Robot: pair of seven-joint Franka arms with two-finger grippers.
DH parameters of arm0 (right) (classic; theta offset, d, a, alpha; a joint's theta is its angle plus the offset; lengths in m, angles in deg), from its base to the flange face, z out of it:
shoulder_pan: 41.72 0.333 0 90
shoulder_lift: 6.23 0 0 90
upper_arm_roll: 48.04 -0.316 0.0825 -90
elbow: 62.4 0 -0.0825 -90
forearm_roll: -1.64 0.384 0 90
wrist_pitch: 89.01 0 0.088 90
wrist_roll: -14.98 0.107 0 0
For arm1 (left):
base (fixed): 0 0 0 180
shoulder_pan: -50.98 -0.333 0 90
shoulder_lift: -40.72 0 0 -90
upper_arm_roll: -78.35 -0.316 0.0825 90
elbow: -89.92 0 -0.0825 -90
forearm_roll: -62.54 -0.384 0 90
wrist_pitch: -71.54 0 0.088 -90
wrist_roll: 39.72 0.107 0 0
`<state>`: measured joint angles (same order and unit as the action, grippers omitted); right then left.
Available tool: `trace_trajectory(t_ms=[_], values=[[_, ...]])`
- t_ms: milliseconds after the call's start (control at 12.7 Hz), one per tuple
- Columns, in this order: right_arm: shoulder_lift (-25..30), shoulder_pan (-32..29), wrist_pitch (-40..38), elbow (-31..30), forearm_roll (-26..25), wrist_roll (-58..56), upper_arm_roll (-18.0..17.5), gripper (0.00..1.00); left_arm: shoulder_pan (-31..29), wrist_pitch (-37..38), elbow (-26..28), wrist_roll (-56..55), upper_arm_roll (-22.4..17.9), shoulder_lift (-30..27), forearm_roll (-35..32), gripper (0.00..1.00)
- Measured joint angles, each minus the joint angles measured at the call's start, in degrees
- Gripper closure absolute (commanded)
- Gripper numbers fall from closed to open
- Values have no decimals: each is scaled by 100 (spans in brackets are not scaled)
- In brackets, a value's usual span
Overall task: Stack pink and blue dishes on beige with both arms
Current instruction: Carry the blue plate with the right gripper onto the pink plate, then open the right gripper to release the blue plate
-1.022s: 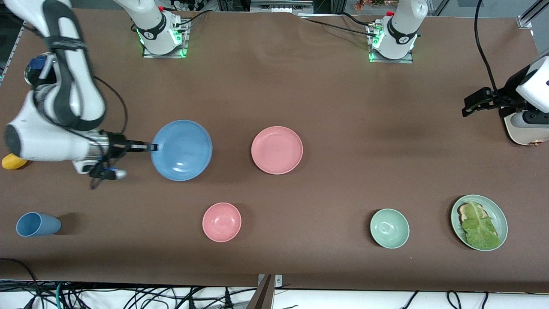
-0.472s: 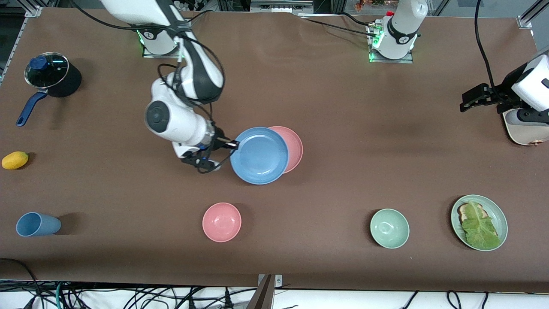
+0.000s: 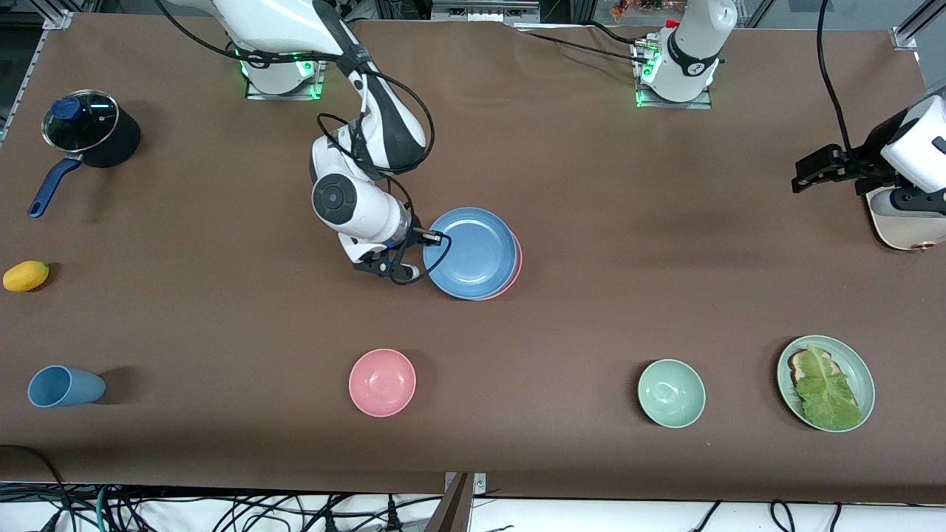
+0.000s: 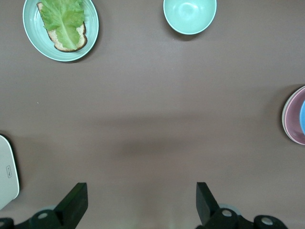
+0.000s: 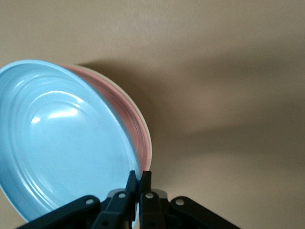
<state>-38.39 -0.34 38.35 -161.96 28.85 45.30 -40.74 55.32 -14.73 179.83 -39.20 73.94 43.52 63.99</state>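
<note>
My right gripper (image 3: 436,238) is shut on the rim of the blue plate (image 3: 471,253) and holds it, tilted, over the pink plate (image 3: 516,266) in the middle of the table. Only a pink crescent shows past the blue one. In the right wrist view the gripper (image 5: 138,179) pinches the blue plate (image 5: 66,143) by its edge, and the pink plate (image 5: 128,112) lies just under it. My left gripper (image 3: 817,168) waits open and empty at the left arm's end of the table; its fingers (image 4: 76,205) stand wide apart. The beige plate is hidden or out of view.
Nearer the front camera are a pink bowl (image 3: 382,382), a green bowl (image 3: 671,393), a green plate with lettuce on toast (image 3: 825,382) and a blue cup (image 3: 65,386). A lidded pot (image 3: 89,129) and a yellow fruit (image 3: 26,275) sit at the right arm's end. A cream toaster (image 3: 905,229) stands under the left arm.
My right arm has carried the blue plate from the right arm's end of the table to the middle, over the pink plate. The left arm has not moved.
</note>
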Motion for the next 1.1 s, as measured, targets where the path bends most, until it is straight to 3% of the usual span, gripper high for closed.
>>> trace_trajectory(t_ms=[1101], values=[[-165,153,140,-2,-396,-3,14,100,2,0,-126,0,2,48,0,0]])
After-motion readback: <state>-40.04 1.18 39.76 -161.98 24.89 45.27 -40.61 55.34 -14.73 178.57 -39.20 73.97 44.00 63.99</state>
